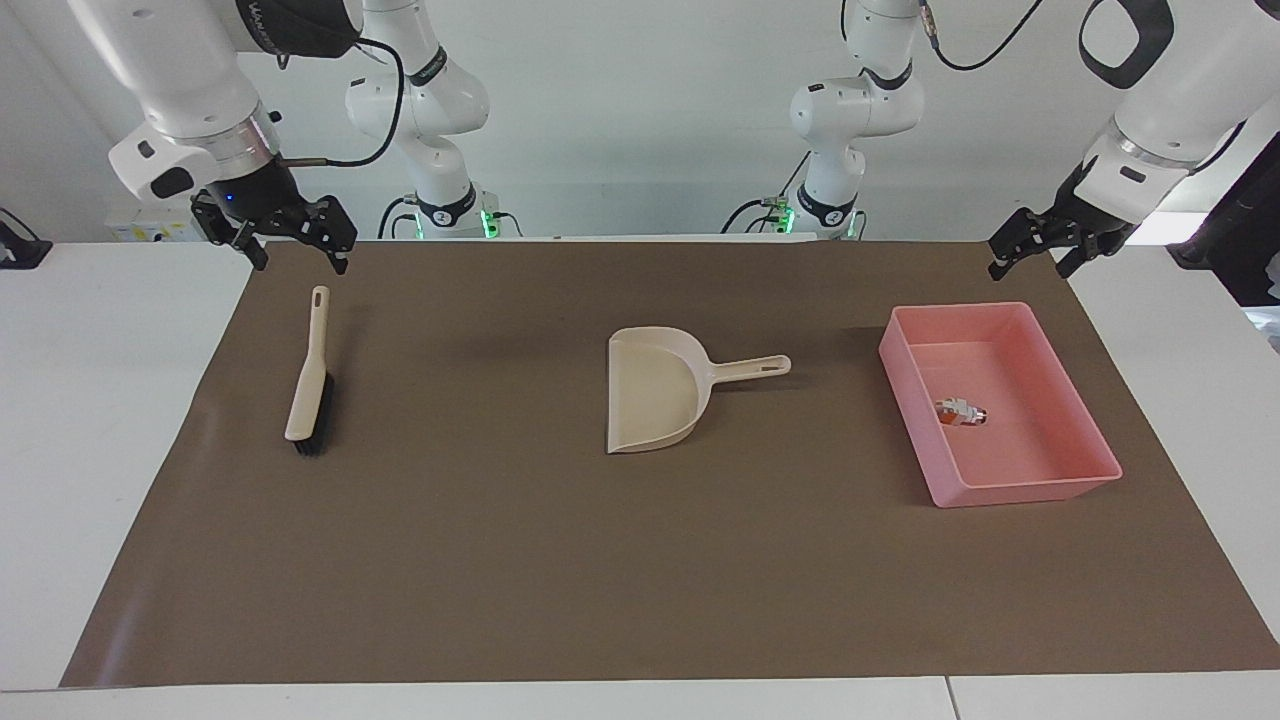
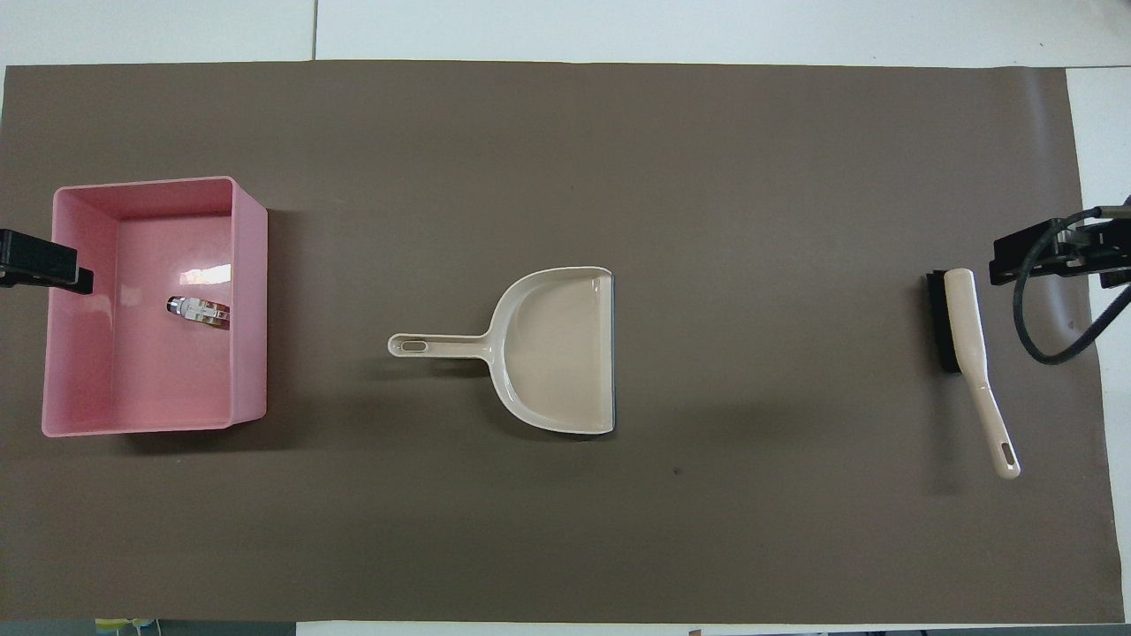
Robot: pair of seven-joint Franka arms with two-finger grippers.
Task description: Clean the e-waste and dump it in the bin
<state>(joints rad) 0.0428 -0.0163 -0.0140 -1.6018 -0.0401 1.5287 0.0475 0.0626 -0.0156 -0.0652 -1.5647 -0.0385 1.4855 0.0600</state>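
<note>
The pink bin (image 1: 1030, 488) (image 2: 252, 309) stands on the brown mat toward the left arm's end of the table. One piece of e-waste, white with orange bits (image 1: 960, 411) (image 2: 198, 310), lies on its floor. My left gripper (image 1: 1030, 265) hangs open and holds nothing, over the mat's edge beside the bin. In the overhead view one of its fingers (image 2: 44, 265) crosses the bin's outer wall. My right gripper (image 1: 295, 258) hangs open and holds nothing, over the mat's edge at the right arm's end, close to the brush.
A beige dustpan (image 1: 655, 395) (image 2: 552, 353) lies mid-mat, its handle pointing toward the bin. A beige brush with black bristles (image 1: 310, 380) (image 2: 963, 327) lies toward the right arm's end. White table (image 1: 100, 450) borders the mat.
</note>
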